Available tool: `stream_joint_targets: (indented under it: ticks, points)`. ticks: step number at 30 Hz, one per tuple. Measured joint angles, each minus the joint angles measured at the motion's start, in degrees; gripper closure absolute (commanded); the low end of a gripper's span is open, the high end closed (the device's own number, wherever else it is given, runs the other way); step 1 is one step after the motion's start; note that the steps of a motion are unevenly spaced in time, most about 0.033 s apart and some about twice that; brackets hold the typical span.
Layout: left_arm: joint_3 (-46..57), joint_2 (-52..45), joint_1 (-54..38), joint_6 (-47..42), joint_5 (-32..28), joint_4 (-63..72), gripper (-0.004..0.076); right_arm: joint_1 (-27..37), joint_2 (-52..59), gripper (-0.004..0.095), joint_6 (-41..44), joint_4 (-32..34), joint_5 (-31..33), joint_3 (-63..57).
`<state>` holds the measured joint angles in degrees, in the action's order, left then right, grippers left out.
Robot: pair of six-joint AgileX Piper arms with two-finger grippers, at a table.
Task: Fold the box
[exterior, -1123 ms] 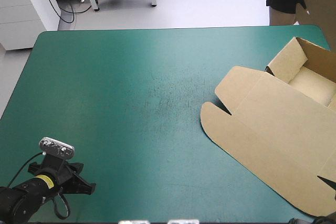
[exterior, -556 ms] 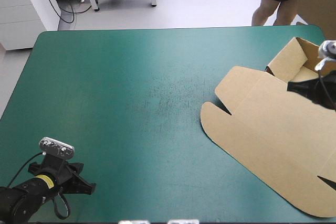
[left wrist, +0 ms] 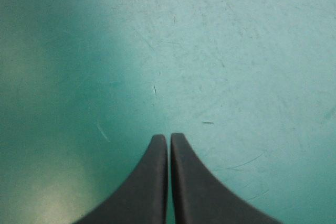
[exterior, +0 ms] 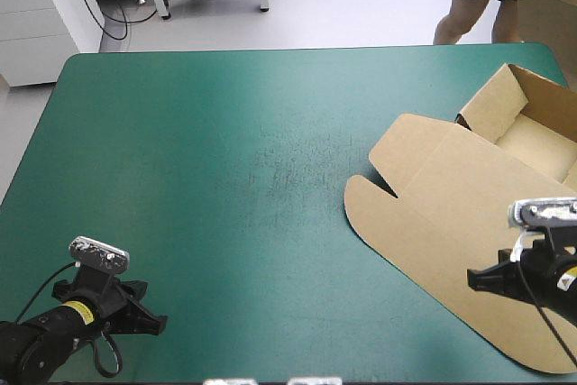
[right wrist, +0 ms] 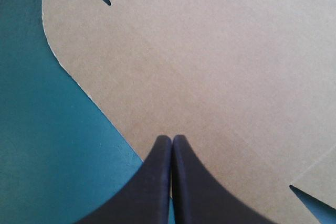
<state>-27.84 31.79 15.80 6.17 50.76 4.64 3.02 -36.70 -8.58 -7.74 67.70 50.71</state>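
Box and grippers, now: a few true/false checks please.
1. The box has its lid flat on the teal-green cover. True.
2. The right gripper is open. False: it is shut, above the lid's edge.
3. The left gripper is over the box. False: it is over bare cover, well away from the box.
4. The box's far end has raised walls. True.

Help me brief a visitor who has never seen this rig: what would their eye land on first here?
The brown box on the table's right side: walls raised at the far right corner, lid flat toward the middle. The right pincer hangs shut over the lid's near edge; the left pincer, also shut, is over the bare teal-green cover at the near left corner.
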Motion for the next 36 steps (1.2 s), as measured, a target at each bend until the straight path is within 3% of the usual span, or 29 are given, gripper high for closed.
stream_joint_targets:
  ticks: [9, 16, 22, 36]
  points:
    - [0.0, -0.4, 0.0, 1.2, -0.2, 0.1, 0.0731, 0.0, 11.2, 0.0924, -2.5, 0.0, -1.9, -11.5]
    - [1.4, -7.4, 0.0, 1.2, -2.4, 0.2, 0.0731, 0.0, 17.1, 0.0924, -2.7, 0.0, -5.5, -16.0]
    - [1.8, -12.5, 0.0, 1.2, -3.5, 0.2, 0.0731, 0.0, 18.5, 0.0924, -3.0, 0.0, -7.3, -18.4]
    - [1.9, -13.1, 0.0, 1.1, -3.6, 0.2, 0.0731, 0.0, 18.5, 0.0924, -3.1, -0.5, -10.2, -23.6]
